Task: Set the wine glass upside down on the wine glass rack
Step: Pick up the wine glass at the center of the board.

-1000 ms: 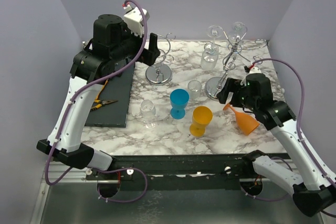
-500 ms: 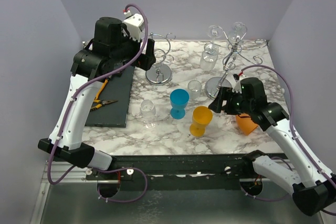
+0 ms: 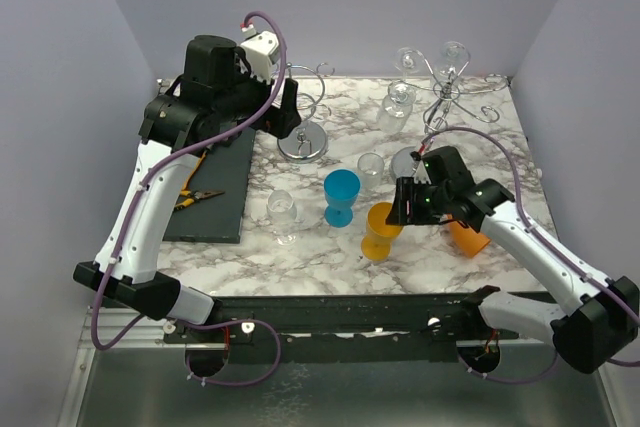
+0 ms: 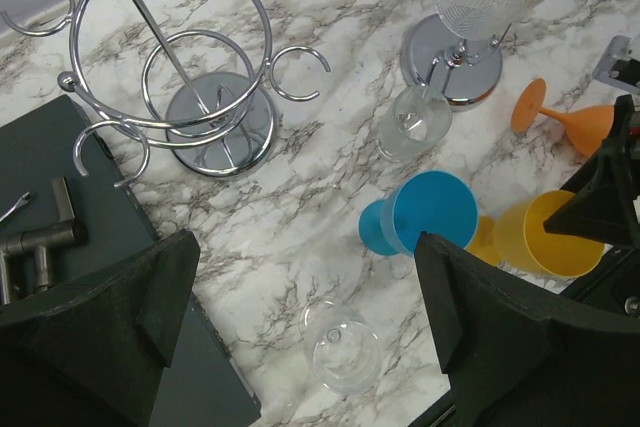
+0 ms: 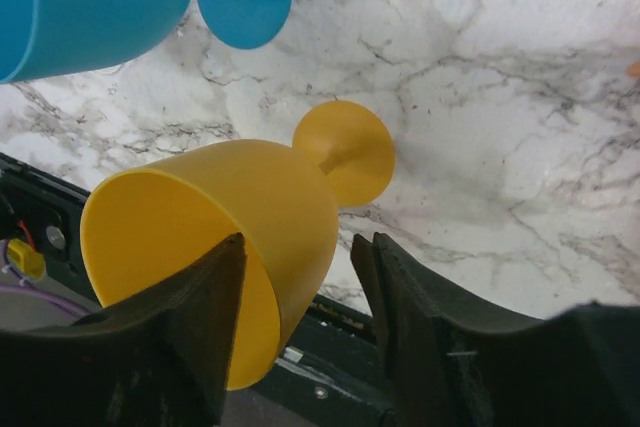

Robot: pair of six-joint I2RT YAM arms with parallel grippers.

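The right pincer (image 5: 300,257) stood spread astride the rim of the upright yellow wine glass (image 5: 250,217), just right of the blue wine glass (image 3: 341,190) on the bench (image 3: 300,257); an off-centre pinch risked tipping it into that blue neighbour

Robot lab test cell. Plain lilac walls (image 3: 60,97) box in a marble-pattern desk (image 3: 300,267); two robot arms (image 3: 150,207) bolted to a black rail (image 3: 340,315) at its near edge, purple cable (image 3: 93,325) hanging loose, pliers (image 3: 195,197) on a dark mat (image 3: 220,212).
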